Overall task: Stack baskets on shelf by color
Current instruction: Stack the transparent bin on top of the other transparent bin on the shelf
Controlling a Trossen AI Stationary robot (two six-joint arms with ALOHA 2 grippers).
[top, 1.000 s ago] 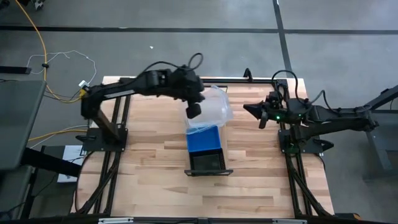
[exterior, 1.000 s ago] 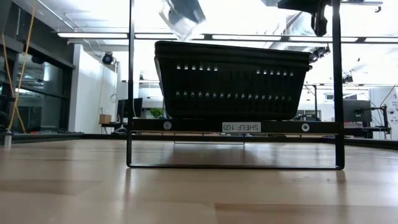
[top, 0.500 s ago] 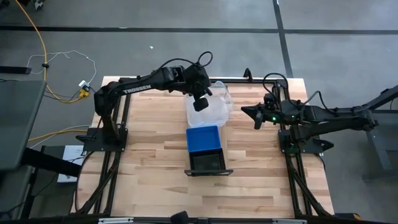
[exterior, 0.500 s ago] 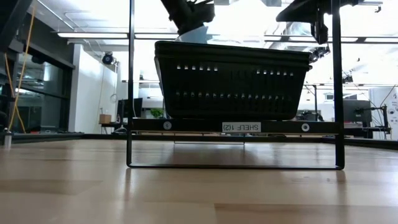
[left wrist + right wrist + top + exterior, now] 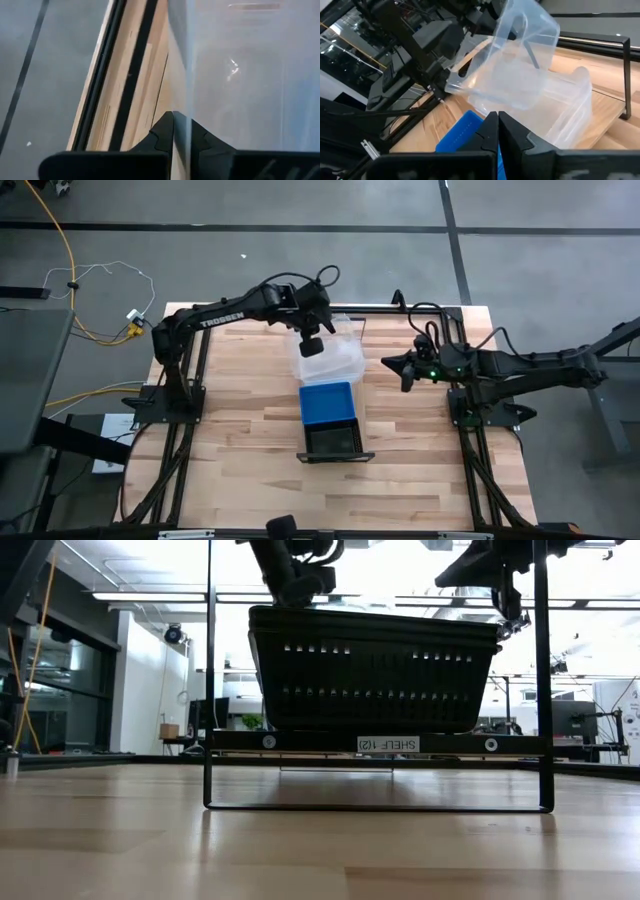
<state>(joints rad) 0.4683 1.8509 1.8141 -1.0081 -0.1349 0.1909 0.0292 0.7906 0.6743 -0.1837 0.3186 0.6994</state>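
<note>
1. Low view, nearest: bare table point(image 5: 320, 840) planks, then the shelf point(image 5: 375, 744) on its thin dark frame, label facing the camera. The black basket point(image 5: 372, 668) fills the shelf front and blocks everything behind it; the blue and clear baskets cannot be seen from here.
2. High view shows the row along the shelf point(image 5: 331, 455): black basket point(image 5: 333, 441) at the near end, blue basket point(image 5: 328, 401) touching it behind, clear basket on shelf point(image 5: 345, 365) beyond that.
3. Left claw point(image 5: 311, 346) is clamped on the wall of a second clear basket, held tilted above the one already on the shelf. Left wrist view shows the translucent wall point(image 5: 235, 75) pinched between the fingers point(image 5: 162, 137).
4. Right wrist view alone shows both clear baskets apart: held clear basket point(image 5: 512, 60) tipped up, lower one point(image 5: 565, 107) flat, blue basket point(image 5: 462, 132) edge next to it.
5. Right claw point(image 5: 404, 373) is closed on nothing, hovering just right of the shelf, clear of the baskets.
6. Far: yellow cable point(image 5: 70, 260) on the floor left of the table.
</note>
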